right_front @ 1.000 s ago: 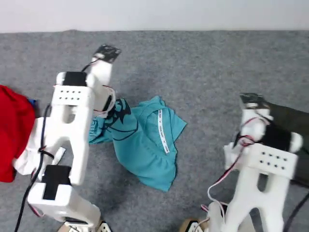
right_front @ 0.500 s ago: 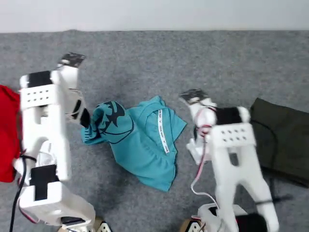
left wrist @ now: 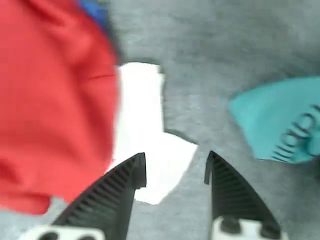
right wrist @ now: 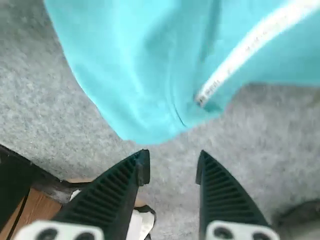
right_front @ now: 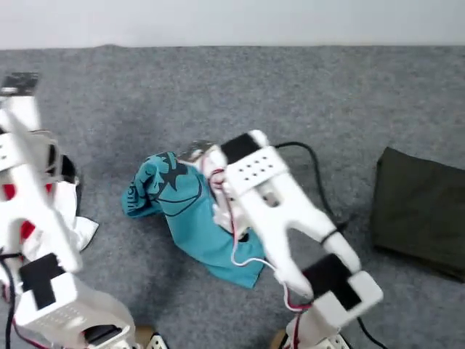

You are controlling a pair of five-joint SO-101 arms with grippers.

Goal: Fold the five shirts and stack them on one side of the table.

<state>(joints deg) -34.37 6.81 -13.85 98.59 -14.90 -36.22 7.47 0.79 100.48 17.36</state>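
A crumpled teal shirt lies mid-table, one end bunched up. The right arm leans over it, and my right gripper hangs open just above the teal shirt's edge and white stripe, holding nothing. At the far left, my left gripper is open above a white shirt, which lies beside a red shirt. The teal shirt's end lies off to one side of this gripper. In the high view the left arm hides most of the red shirt and part of the white shirt.
A folded dark green shirt lies at the table's right side. Grey felt covers the table, with bare room along the back and between the teal and dark shirts. A black cable trails off the right arm.
The left arm swung left, from the teal shirt to above the red and white shirts. The right arm swung left, from the dark shirt to above the teal shirt, whose end now lies bunched.
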